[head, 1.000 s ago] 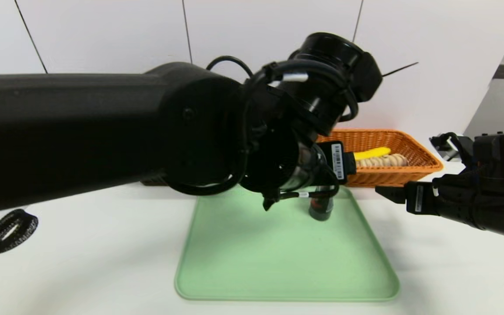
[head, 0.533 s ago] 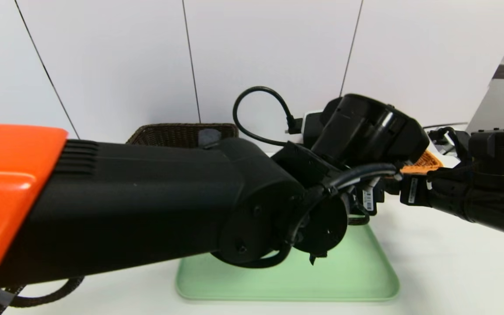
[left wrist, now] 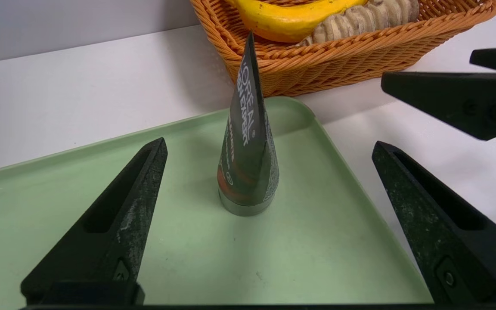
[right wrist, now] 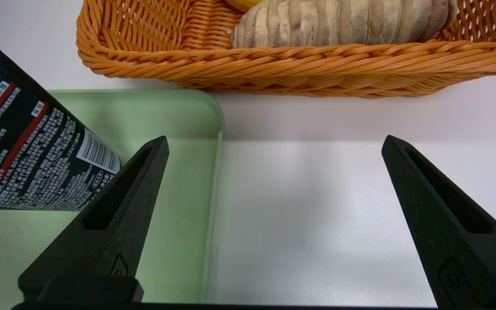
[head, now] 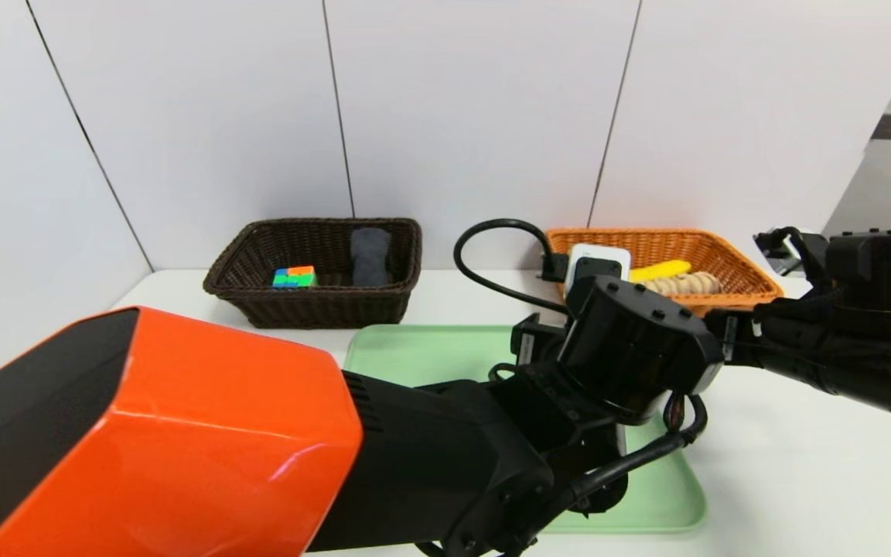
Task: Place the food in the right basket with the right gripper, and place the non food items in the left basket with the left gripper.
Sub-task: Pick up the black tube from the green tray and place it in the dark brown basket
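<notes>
White panels with thin dark seams rise behind a white table [head: 801, 464], where a green tray [left wrist: 317, 249] lies. Near its far right corner the squeeze tube [left wrist: 248, 150] stands upright on its cap — long axis vertical, narrow crimped end pointing up, lettering running along its length. Over the tray hangs the left gripper [left wrist: 269, 148], its claw spread wide with the tube between the fingers but clear of both. The right gripper [right wrist: 276, 137] hovers just beside the tray's right edge, in front of the orange basket [head: 732, 299], its claw also spread and holding nothing. Inside that basket a banana [left wrist: 291, 19] lies lengthwise, with the striped bread roll [right wrist: 342, 23] lying just in front of it. Off to the left, the dark brown basket [head: 322, 309] holds a puzzle cube [head: 294, 277] and a grey rolled cloth [head: 370, 257] — the roll's long axis running front to back.
</notes>
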